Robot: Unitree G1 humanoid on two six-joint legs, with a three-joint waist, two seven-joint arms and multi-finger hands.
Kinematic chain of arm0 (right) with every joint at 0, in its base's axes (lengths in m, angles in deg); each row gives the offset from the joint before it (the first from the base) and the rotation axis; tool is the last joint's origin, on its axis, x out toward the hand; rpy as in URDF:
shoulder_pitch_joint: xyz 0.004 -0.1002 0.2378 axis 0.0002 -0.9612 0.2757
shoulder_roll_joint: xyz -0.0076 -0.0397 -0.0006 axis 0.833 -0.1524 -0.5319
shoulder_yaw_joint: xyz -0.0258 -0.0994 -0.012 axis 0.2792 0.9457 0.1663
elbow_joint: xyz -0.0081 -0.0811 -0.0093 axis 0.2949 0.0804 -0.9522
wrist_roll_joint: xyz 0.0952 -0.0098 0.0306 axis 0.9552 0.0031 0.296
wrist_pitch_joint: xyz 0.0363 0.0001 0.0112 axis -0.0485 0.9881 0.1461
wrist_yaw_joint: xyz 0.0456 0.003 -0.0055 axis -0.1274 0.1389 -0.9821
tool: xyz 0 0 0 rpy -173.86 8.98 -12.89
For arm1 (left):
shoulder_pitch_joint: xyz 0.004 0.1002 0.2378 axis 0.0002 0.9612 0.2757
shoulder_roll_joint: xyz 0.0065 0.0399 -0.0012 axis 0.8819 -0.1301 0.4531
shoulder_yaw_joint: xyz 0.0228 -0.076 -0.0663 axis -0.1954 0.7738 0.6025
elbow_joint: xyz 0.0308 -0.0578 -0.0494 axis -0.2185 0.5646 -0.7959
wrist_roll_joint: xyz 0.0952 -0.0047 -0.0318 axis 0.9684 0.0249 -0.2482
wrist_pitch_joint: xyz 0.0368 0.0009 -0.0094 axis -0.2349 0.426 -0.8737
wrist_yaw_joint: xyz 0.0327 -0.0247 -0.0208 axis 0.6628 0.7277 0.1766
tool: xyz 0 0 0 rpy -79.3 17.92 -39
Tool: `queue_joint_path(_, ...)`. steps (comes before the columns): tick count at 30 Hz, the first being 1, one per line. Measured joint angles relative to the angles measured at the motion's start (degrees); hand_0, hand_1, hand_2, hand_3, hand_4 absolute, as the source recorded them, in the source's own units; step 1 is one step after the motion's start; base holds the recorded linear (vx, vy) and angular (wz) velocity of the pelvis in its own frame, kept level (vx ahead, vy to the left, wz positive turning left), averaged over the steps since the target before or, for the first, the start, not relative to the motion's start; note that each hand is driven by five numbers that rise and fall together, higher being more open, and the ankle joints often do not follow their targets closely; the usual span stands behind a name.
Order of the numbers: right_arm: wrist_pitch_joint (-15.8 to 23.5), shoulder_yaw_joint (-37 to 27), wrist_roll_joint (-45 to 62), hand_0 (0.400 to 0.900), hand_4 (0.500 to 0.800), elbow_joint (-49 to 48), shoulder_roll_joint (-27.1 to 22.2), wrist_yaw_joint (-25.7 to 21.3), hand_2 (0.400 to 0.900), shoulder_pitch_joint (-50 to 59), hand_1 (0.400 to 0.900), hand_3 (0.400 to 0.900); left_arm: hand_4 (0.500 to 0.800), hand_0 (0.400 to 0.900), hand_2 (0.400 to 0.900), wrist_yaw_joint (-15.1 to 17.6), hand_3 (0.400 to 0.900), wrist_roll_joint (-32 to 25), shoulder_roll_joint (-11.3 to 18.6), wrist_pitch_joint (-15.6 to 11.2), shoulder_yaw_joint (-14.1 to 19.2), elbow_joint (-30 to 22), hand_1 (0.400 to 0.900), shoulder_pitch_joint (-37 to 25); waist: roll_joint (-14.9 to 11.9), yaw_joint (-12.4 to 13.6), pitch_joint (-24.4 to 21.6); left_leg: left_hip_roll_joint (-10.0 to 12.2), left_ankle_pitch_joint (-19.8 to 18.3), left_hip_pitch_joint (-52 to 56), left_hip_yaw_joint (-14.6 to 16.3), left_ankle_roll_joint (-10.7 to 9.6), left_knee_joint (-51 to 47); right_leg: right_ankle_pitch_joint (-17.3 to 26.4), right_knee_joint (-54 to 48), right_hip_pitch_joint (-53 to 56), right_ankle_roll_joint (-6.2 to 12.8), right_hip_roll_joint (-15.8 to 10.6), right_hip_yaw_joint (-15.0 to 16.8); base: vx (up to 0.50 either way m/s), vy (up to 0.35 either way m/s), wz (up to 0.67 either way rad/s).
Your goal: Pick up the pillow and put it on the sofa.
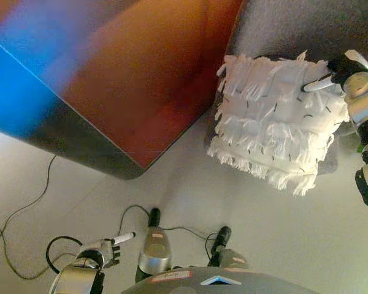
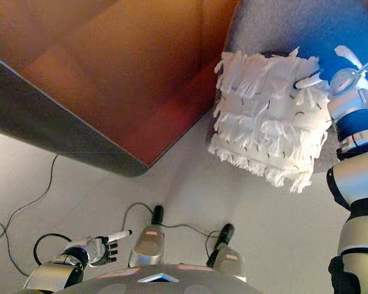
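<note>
So here's where we're at: our right hand (image 1: pixel 346 70) is up at the far right corner of the pillow (image 1: pixel 276 122), and the fingers are curled onto that corner — a white-tipped finger (image 1: pixel 319 84) lies across the pillow's top face, pointing inward, with the rest of the hand wrapped around the edge. Looks like a proper pinch on the fabric to us, though the underside of the grip is hidden.

The pillow itself is white and shaggy, rows of fringe with little dark flecks. It hangs below and to the left of those fingers, tilted, with its lower fringe edge over the pale floor (image 1: pixel 190 202). Behind it, just past the fingers, is a grey fuzzy surface (image 1: pixel 282 27) — we can't tell whether the pillow is resting on it or just held in front of it.

Left of the pillow, well away from the fingers, there's a big reddish-brown table (image 1: pixel 147 79) with a dark edge, its corner pointing toward us.

Our left hand (image 2: pixel 98 248) is way down at the bottom left, low over the floor, nowhere near the pillow. One white-tipped finger (image 2: pixel 119 236) sticks straight out toward the right, the others are spread open, and it's holding nothing.
</note>
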Motion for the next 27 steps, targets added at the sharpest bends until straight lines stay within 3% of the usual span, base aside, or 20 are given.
queue_joint_path(1, -0.8, 0.5, 0.1, 0.900, 0.800, 2.1, 0.0, 0.0, 0.900, 1.0, 0.900, 0.900, 0.800, 0.900, 0.900, 0.0, 0.900, -0.2, -0.1, 0.0, 0.0, 0.0, 0.900, 0.2, 0.1, 0.0, 0.5, 0.1, 0.3, -0.3, -0.4, -0.2, -0.2, 0.0, 0.0, -0.3, -0.14, 0.2, -0.1, -0.09, -0.053, 0.00)
queue_joint_path(13, -4.3, 1.6, -0.2, 0.900, 0.800, 5.8, -2.0, -2.5, 0.900, 9.5, 0.900, 0.900, 0.800, 0.900, 0.900, -3.4, 0.900, -0.1, 1.3, -1.7, 0.0, -0.1, 0.900, 0.1, 1.2, 0.8, 4.2, 0.3, 1.8, -4.8, -0.9, -0.3, -0.2, 1.4, 0.0, -4.9, -0.83, 0.4, 0.0, -0.06, -0.036, -0.04)
queue_joint_path(27, -4.8, 1.5, -0.1, 0.900, 0.800, 5.8, -2.8, -1.0, 0.900, 10.9, 0.900, 0.900, 0.800, 0.900, 0.900, -7.7, 0.900, 0.7, 4.6, -2.5, 1.7, 0.0, 0.900, -1.1, -1.1, 0.6, 5.5, 0.5, 1.8, -1.7, 0.5, -0.3, -0.9, 1.7, 0.1, -2.8, -1.05, 0.5, 0.6, 0.02, -0.008, -0.07)
